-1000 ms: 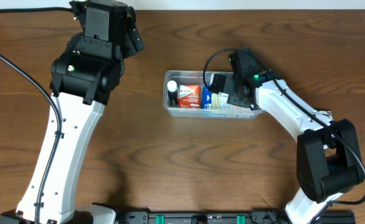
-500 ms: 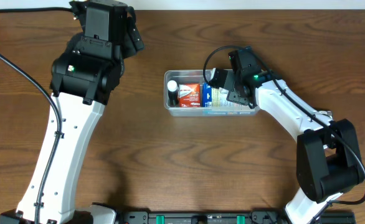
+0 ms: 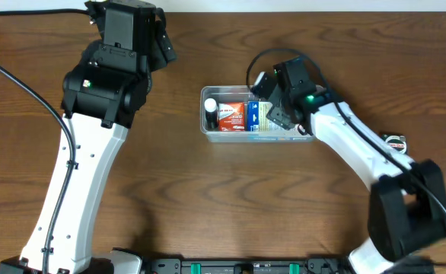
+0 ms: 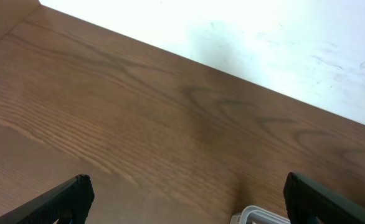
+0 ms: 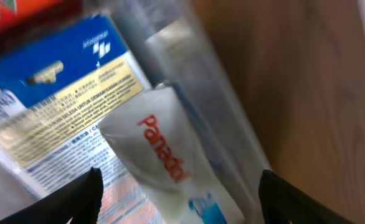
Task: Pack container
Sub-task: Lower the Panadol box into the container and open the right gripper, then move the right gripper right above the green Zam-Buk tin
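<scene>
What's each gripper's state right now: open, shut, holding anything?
Left gripper: open, nothing between its fingers.
Right gripper: open, fingers either side of the white Panadol box in the container, not clamped on it.

Table [image 3: 208,198]: brown wood grain. Container [image 3: 224,138]: clear. Inside: red box [image 3: 230,116], blue box [image 5: 70,56] with yellow label panel, white tube [image 5: 157,155] with red lettering. Arms [image 3: 78,183]: white, black joints.
</scene>
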You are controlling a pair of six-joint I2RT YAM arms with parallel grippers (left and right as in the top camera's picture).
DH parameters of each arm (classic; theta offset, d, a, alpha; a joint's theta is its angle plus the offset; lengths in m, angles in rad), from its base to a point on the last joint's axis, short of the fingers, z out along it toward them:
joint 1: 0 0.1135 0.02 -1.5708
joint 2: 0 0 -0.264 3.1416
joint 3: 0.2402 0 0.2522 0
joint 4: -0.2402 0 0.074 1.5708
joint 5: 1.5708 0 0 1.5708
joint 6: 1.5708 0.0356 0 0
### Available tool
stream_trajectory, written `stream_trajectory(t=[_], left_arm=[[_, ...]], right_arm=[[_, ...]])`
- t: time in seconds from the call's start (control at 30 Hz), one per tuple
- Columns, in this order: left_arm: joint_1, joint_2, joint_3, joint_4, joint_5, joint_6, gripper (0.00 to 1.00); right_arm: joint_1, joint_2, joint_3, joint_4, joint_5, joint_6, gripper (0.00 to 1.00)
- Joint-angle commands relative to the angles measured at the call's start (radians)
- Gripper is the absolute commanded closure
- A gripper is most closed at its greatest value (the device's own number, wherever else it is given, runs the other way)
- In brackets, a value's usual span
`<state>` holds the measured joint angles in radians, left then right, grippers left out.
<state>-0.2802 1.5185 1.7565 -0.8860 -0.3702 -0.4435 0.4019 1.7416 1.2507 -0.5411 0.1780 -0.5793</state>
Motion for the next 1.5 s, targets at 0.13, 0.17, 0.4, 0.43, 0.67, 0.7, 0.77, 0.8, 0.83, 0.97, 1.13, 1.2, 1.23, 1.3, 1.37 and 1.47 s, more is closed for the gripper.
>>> stream_trajectory(t=[0.13, 0.17, 0.4, 0.43, 0.67, 0.7, 0.77, 0.8, 0.83, 0.97, 1.13, 1.2, 1.23, 1.3, 1.37, 1.47], left_arm=[[0.004, -0.003, 0.007, 0.0, -0.016, 0.014, 0.02], [0.004, -0.003, 0.007, 0.0, -0.016, 0.014, 0.02], [0.004, -0.003, 0.007, 0.0, -0.016, 0.013, 0.02], [0.004, -0.003, 0.007, 0.0, -0.016, 0.014, 0.02], [0.004, -0.003, 0.007, 0.0, -0.016, 0.014, 0.02], [0.004, -0.003, 0.007, 0.0, -0.016, 0.014, 0.02], [0.004, -0.003, 0.007, 0.0, -0.016, 0.014, 0.02], [0.004, -0.003, 0.007, 0.0, -0.016, 0.014, 0.02], [0.004, -0.003, 0.007, 0.0, -0.016, 0.013, 0.02], [0.004, -0.003, 0.007, 0.0, -0.016, 0.014, 0.02], [0.004, -0.003, 0.007, 0.0, -0.016, 0.014, 0.02], [0.004, -0.003, 0.007, 0.0, -0.016, 0.013, 0.02], [0.004, -0.003, 0.007, 0.0, -0.016, 0.013, 0.02], [0.004, -0.003, 0.007, 0.0, -0.016, 0.013, 0.02], [0.004, -0.003, 0.007, 0.0, -0.016, 0.013, 0.02], [0.004, -0.003, 0.007, 0.0, -0.016, 0.013, 0.02]], right_arm=[[-0.105, -0.186, 0.0, -0.134, 0.005, 0.375, 0.16], [-0.129, -0.198, 0.0, -0.153, 0.005, 0.399, 0.14], [-0.401, -0.197, -0.002, -0.254, -0.077, 0.518, 0.1], [-0.443, -0.191, -0.002, -0.268, -0.103, 0.535, 0.1], [-0.654, -0.146, -0.003, -0.321, -0.185, 0.586, 0.03], [-0.68, -0.132, -0.004, -0.323, -0.183, 0.581, 0.03], [-0.705, -0.109, -0.004, -0.323, -0.183, 0.571, 0.03], [-0.718, -0.091, -0.004, -0.323, -0.183, 0.571, 0.03], [-0.725, -0.074, -0.004, -0.323, -0.183, 0.571, 0.02], [-0.744, 0.029, -0.004, -0.313, -0.181, 0.526, 0.01], [-0.773, 0.143, -0.004, -0.266, -0.182, 0.518, 0.01], [-0.792, 0.178, -0.004, -0.255, -0.182, 0.518, 0.01], [-0.798, 0.19, -0.004, -0.251, -0.183, 0.518, 0.01], [-0.803, 0.203, -0.004, -0.25, -0.19, 0.518, 0.01], [-0.801, 0.202, -0.004, -0.249, -0.19, 0.518, 0.01], [-0.801, 0.199, -0.003, -0.248, -0.199, 0.518, 0.01]])
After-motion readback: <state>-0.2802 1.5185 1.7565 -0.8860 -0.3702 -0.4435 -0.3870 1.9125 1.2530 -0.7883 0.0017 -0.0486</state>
